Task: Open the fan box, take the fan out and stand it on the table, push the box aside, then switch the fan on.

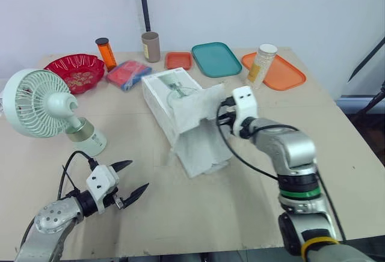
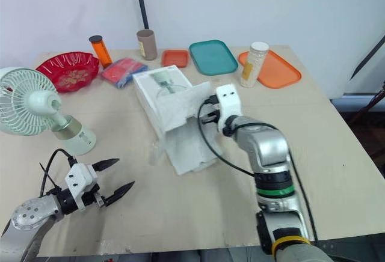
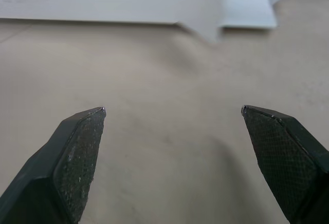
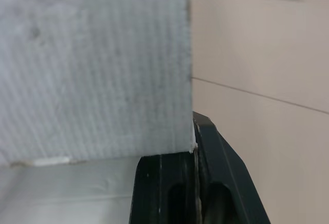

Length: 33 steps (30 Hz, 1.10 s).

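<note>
The pale green fan point(image 1: 45, 106) stands upright on its base at the table's left side, outside the box. The white fan box point(image 1: 171, 94) lies in the middle of the table with its near end open and its flaps point(image 1: 201, 148) spread toward me. My right gripper point(image 1: 221, 110) is at the box's right side, shut on the edge of a raised flap point(image 4: 97, 64). In the right wrist view the flap's edge runs down between the two black fingers point(image 4: 169, 193). My left gripper point(image 1: 138, 175) hovers open over bare table near the front left, below the fan, holding nothing.
Along the back stand a red bowl point(image 1: 75, 70), an orange bottle point(image 1: 106, 53), a brown cup point(image 1: 151, 46), a red and blue packet point(image 1: 128, 73), a small orange tray point(image 1: 178, 60), a teal tray point(image 1: 215, 59), and a jar point(image 1: 262, 65) beside an orange tray point(image 1: 289, 76).
</note>
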Available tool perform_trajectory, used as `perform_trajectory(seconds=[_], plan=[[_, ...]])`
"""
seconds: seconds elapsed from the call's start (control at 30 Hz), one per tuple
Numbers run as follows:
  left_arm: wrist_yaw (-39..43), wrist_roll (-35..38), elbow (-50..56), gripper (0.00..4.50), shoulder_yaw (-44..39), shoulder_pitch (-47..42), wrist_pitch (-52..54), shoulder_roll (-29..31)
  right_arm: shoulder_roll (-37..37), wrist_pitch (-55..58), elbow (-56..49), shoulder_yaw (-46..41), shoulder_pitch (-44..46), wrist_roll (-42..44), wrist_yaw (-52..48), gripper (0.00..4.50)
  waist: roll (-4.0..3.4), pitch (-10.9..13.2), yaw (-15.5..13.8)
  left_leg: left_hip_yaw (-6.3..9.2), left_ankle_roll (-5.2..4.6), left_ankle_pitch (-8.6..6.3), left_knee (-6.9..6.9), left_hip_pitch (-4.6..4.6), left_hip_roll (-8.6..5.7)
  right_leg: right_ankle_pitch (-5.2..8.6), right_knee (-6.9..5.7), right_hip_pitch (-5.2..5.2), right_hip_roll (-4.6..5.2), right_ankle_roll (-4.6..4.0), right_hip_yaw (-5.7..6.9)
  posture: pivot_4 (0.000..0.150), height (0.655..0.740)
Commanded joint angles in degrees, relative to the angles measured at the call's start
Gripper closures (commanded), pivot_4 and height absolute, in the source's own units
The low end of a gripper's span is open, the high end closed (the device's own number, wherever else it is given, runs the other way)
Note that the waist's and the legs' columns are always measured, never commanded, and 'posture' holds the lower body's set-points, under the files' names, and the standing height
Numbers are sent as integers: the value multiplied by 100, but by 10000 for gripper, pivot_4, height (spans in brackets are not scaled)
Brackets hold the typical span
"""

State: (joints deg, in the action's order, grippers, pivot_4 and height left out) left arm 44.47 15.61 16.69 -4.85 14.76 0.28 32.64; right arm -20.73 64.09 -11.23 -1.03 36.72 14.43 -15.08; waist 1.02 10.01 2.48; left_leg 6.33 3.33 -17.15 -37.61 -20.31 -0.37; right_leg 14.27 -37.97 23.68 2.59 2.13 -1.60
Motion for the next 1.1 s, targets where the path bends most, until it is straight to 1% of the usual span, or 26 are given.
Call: perform_trajectory(seconds=[0.03,0.1,0.27,0.47,0.53,0.57,0.6,0.63,0.7,0.73,0.77,0.8,0.83,0.87,0.93,1.03,1.1], plan=[[110,-33,-148,0,-83,-68,-286,64,-566,278,-585,-618,-252,152,-209,44277,0,0,-9,0,-1,-1,0,-1,-1,1,1,0,1,1,1,1500,7400],[142,-52,-269,0,-77,-105,-371,61,-842,398,-714,-874,-428,247,-307,44277,0,0,-5,-3,-3,-2,0,0,-1,1,2,-1,1,1,-1,1500,7400],[231,-88,-566,0,-21,-229,-546,59,-1519,371,-761,-1499,-1091,180,-419,44277,-5,-2,12,-5,-8,-3,0,8,3,1,0,-5,-6,1,-4,1500,7400],[361,-102,-814,0,17,-402,-655,74,-1930,232,-655,-2168,-1528,256,-575,44277,-7,-3,6,-7,-11,-4,0,12,1,3,0,-12,-6,4,-8,1500,7400],[401,-98,-900,0,20,-492,-669,71,-2053,2,-480,-2418,-1712,192,-591,44277,-7,-3,5,-6,-11,-4,0,12,0,4,1,-13,-6,6,-8,1500,7400],[413,-102,-936,0,31,-540,-672,66,-2058,-161,-306,-2551,-1703,89,-452,41181,-7,-4,5,-6,-11,-4,0,12,1,4,1,-13,-6,6,-8,1500,7400],[424,-111,-957,0,51,-581,-676,61,-2020,-189,-113,-2684,-1619,52,-315,37079,-7,-4,4,-8,-11,-4,0,12,0,4,2,-15,-5,7,-10,1500,7400],[429,-116,-959,0,66,-599,-677,55,-2001,-163,6,-2763,-1572,39,-234,35775,-7,-4,5,-8,-11,-4,0,13,0,4,2,-15,-5,7,-10,1500,7400],[438,-117,-936,0,85,-614,-660,53,-2045,-231,-44,-2718,-1668,122,-386,30984,-10,-5,6,-8,-11,-4,0,14,0,4,1,-15,-5,7,-11,1500,7400],[451,-114,-925,0,90,-617,-653,60,-2107,-295,-137,-2638,-1773,178,-537,26828,-14,-7,9,-9,-11,-4,0,15,1,4,1,-15,-6,6,-13,1500,7400],[462,-113,-920,0,92,-622,-649,66,-2147,-344,-194,-2587,-1842,214,-638,24426,-16,-8,9,-9,-13,-5,0,16,2,4,1,-15,-9,6,-14,1500,7400],[469,-111,-921,0,94,-633,-639,70,-2296,-456,-351,-2484,-2050,295,-938,18909,-16,-8,11,-9,-18,-7,0,15,4,4,1,-15,-12,5,-14,1500,7400],[476,-108,-913,0,93,-635,-626,72,-2447,-563,-527,-2406,-2275,378,-1250,15678,-21,-9,6,-11,-19,-8,0,16,5,4,1,-15,-13,6,-16,1500,7400],[481,-107,-912,0,100,-641,-617,72,-2608,-686,-739,-2352,-2540,504,-1625,9870,-23,-10,6,-9,-19,-8,0,15,3,5,2,-15,-11,7,-16,1500,7400],[481,-106,-879,0,113,-625,-599,69,-2868,-935,-1054,-2356,-2984,698,-2179,861,-24,-10,3,-10,-20,-9,0,15,3,7,3,-17,-10,11,-17,1500,7400],[476,-114,-803,0,150,-567,-576,63,-3156,-1315,-1268,-2604,-3494,928,-2856,279,-23,-10,-7,-10,-20,-9,-2,15,2,8,4,-30,-9,12,-17,1500,7400],[457,-105,-726,0,161,-500,-549,54,-3318,-1582,-1224,-2817,-3742,967,-3156,279,-22,-10,-3,-11,-20,-9,-2,15,2,9,6,-37,-11,15,-19,1500,7400]])
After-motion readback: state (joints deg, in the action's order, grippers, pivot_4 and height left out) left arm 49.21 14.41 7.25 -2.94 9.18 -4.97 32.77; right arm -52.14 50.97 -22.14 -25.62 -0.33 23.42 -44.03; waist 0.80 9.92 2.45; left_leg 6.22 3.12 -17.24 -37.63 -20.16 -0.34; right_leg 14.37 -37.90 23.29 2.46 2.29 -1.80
